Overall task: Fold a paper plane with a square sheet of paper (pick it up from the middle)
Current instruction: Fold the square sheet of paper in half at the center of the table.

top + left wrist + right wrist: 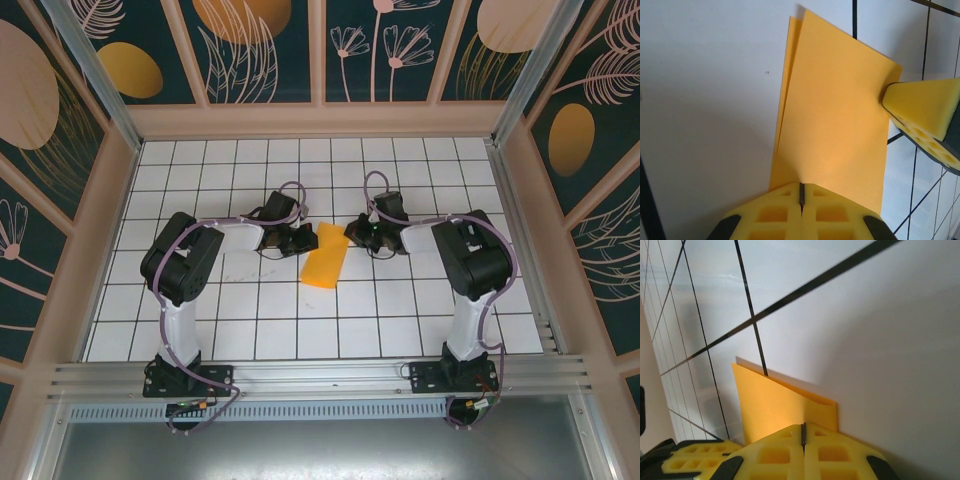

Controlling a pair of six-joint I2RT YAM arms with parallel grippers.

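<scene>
— Where's the paper?
— One square sheet of paper [325,258], folded double, lies mid-surface [400,320] between my two hands. Both forearms reach inward, held low.
— And the grip?
— My left hand [801,186] is clenched on one edge, and my right hand [803,426] pinches a corner. The left wrist view shows two splayed layers; overhead it looks like one flat strip.

Orange-yellow sheet of paper [326,257] (folded in half) lies centred.

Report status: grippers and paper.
Left gripper shut on one edge of the sheet of paper. Right gripper shut on the opposite edge. Sheet folded double, lying on the table. No obstacle seen.
</scene>
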